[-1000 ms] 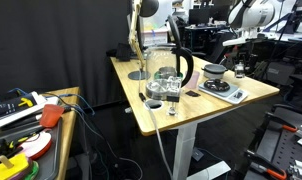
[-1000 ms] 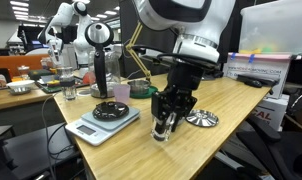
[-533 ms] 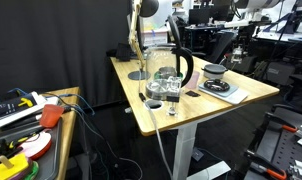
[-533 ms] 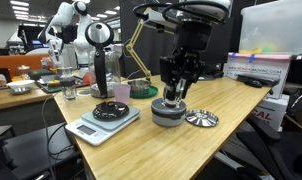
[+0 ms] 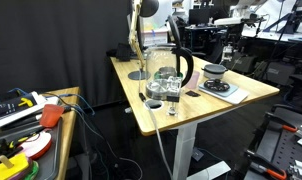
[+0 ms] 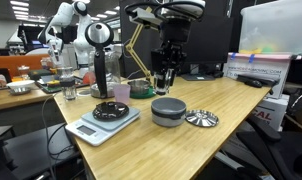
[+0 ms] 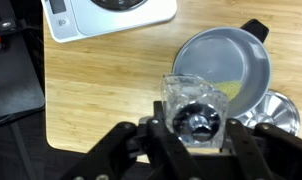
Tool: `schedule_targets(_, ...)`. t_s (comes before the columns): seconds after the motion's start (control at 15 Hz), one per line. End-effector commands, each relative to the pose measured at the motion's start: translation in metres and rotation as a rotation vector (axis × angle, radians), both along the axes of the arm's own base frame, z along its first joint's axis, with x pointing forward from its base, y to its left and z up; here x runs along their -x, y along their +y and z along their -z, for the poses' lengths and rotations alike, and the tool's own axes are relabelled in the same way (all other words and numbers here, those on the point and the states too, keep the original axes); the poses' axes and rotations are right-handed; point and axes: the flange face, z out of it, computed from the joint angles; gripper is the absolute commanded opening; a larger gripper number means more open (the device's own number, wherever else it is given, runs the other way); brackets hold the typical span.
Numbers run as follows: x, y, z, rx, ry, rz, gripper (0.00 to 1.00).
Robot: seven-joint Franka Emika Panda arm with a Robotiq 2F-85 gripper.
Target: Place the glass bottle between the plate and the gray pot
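My gripper is shut on the clear glass bottle and holds it well above the table, over the near side of the gray pot. In the wrist view the bottle sits between the black fingers, above the left edge of the pot, which has a black handle. The plate, dark with a pale edge, rests on a white scale left of the pot; its edge shows at the top of the wrist view. The pot also shows in an exterior view.
A ribbed silver disc lies right of the pot. A large glass vessel with a black handle, a small glass and a lamp base stand on the wooden table. A black pad lies left.
The gripper has risen from table height beside the pot to well above it, carrying the glass bottle. The pot, hidden behind the gripper before, is now in full view.
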Motion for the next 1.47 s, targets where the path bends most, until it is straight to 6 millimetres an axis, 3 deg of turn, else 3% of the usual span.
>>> schedule_targets(0.0, -0.001, 0.000, 0.000, 0.000, 0.003, -0.003, 0.43)
schedule_targets(0.4, 0.000, -0.001, 0.002, -0.001, 0.006, -0.001, 0.43)
schedule_targets(0.47, 0.000, -0.001, 0.002, -0.001, 0.006, -0.001, 0.18)
schedule_targets(0.6, -0.009, 0.008, 0.003, 0.007, 0.000, -0.021, 0.18)
schedule_targets(1.07, -0.082, 0.065, 0.007, 0.034, -0.023, -0.144, 0.18)
schedule_targets(1.4, -0.127, 0.085, 0.022, 0.054, -0.020, -0.197, 0.18)
